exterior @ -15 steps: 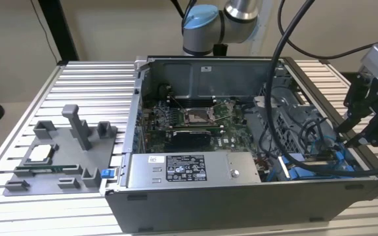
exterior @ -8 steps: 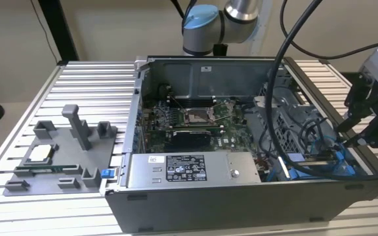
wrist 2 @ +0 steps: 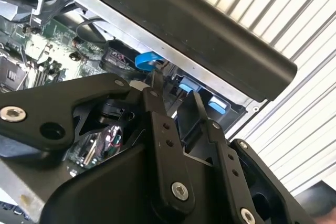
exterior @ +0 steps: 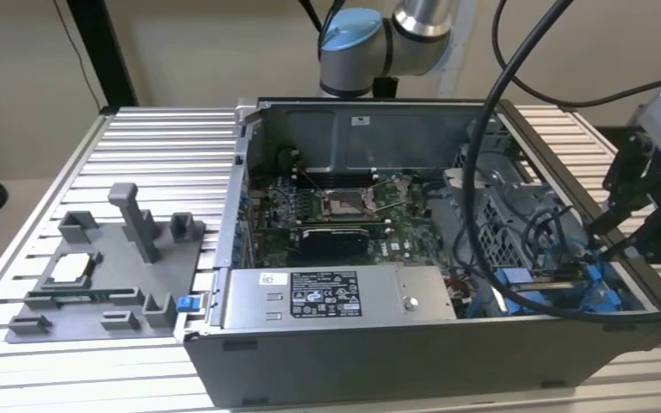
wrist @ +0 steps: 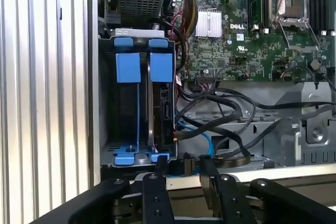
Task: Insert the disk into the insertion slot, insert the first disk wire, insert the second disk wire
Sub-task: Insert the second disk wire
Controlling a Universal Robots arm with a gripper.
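Down in the corner of the computer case (exterior: 423, 361) at the exterior view's right, we find the disk (wrist: 164, 103) standing in the slot (wrist: 123, 119), in the compartment nearer the motherboard (wrist: 236, 51). Only its dark end edge shows between the blue tabs (wrist: 161, 66); its label and flat faces are hidden. The compartment beside it, nearer the case wall, is dark, and we cannot tell whether it holds anything. Black cables (wrist: 226, 111) and a thin blue cable (wrist: 206, 137) loop just beside the disk's edge; we cannot make out whether any of them is plugged into it. In the exterior view a hanging cable (exterior: 503, 129) crosses in front of the slot and covers much of it.

The slot sits tight against the case's side wall, with the slatted table (exterior: 158, 146) just beyond. Its open side faces us with free room above it, while the cables crowd the motherboard side. The power supply box (exterior: 330, 297) lies along the case's near edge, separated from the slot by a tangle of wires.

The gripper (wrist: 183, 161) hangs at the case's rim just beside the slot. Its fingers (wrist: 157, 192) stand apart with a clear gap, and we see nothing held between them. In the second wrist view one fingertip (wrist 2: 156, 80) lies close to a curved blue piece (wrist 2: 146, 60); we cannot tell whether they touch.
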